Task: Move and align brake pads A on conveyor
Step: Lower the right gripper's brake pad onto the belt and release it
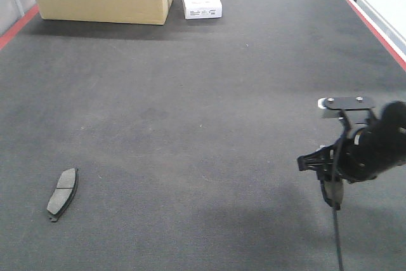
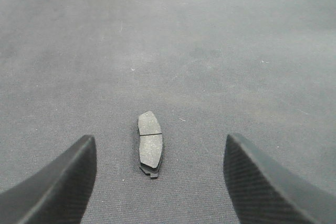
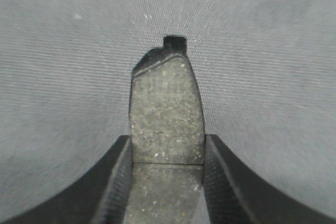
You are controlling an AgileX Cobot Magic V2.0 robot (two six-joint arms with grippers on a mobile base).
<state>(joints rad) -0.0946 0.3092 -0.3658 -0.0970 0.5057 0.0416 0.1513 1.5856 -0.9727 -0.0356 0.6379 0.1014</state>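
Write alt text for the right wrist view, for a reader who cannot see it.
The right gripper is shut on a grey brake pad, its two dark fingers pressing the pad's long edges. The pad's small end tab points away from the camera, with the rough charcoal conveyor behind it.

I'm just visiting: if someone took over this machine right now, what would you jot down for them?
Left gripper: open, empty, pointed at a brake pad lying flat on the conveyor.
Right gripper: shut on a second pad, held over the belt.
Done: one pad picked up.
To do: set it down, line up both pads.
No other pads in view.
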